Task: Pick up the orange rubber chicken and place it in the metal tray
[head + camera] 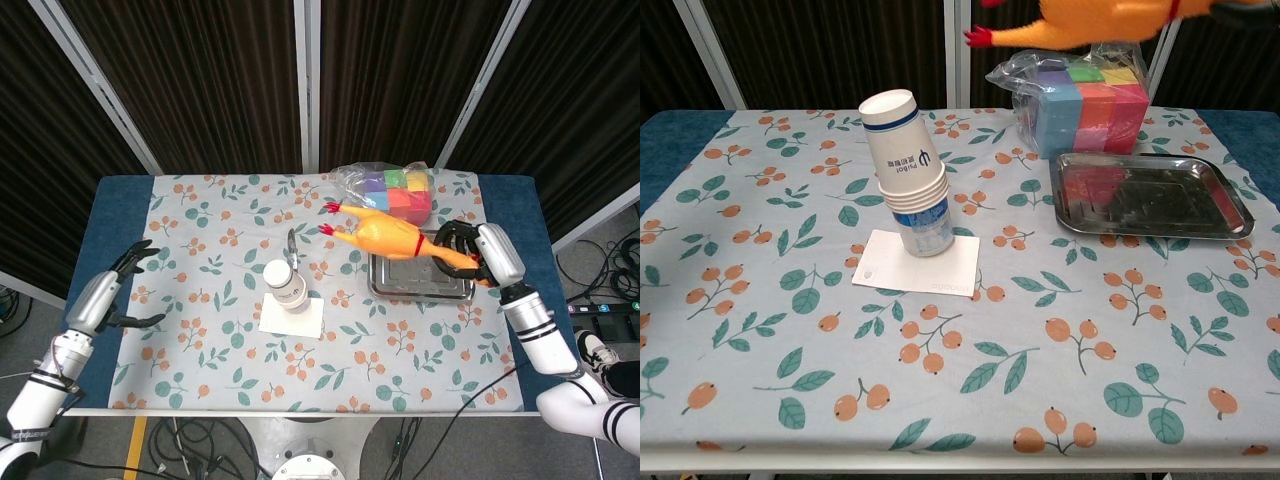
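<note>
Orange rubber chicken [385, 236], pebbled skin, above shiny rectangular metal tray [378, 284].

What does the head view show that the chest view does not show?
Only the head view shows both hands: the right hand holding the chicken by its neck above the tray, and the left hand open at the table's left edge. Only the chest view shows the printed label on the stack of cups. Both show the chicken, tray, cups, white card and bag of coloured blocks.
</note>
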### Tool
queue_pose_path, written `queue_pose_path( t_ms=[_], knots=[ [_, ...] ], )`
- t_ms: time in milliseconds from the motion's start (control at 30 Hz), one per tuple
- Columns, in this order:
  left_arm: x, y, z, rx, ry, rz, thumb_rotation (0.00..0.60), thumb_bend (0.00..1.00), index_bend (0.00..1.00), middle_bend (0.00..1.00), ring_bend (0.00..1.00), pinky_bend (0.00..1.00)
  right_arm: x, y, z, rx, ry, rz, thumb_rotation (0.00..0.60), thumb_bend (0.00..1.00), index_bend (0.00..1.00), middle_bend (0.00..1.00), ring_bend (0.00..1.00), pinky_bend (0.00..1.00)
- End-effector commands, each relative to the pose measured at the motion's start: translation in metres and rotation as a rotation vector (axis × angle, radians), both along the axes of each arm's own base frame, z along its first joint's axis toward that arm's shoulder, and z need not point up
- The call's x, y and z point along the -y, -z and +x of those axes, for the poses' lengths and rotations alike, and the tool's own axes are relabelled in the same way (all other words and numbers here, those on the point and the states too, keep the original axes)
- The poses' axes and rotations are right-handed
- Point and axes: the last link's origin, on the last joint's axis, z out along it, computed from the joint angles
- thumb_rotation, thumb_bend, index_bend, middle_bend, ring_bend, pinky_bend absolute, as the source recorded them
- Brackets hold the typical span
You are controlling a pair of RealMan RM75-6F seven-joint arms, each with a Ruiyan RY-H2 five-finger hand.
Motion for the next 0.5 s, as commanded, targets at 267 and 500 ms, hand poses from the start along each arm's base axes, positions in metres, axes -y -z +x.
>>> queue_pose_path(
  t_ms=[267, 500],
  knots=[
    [0.003, 0.006, -0.004, -0.081, -0.025, 0.027, 0.6, 0.14, 0.19, 0.14, 0.12, 0.27, -0.001, 0.063, -0.082, 0.007, 0.234, 0.172, 0.6, 0.39, 1.0, 0.76, 0.73, 0.92],
    [0.004, 0.006, -0.004, -0.07, -0.039, 0.006, 0.6, 0.14, 0.19, 0.14, 0.12, 0.26, 0.014, 0.082, -0.087, 0.04, 0.276, 0.173, 0.6, 0.36, 1.0, 0.76, 0.72, 0.91]
  ],
)
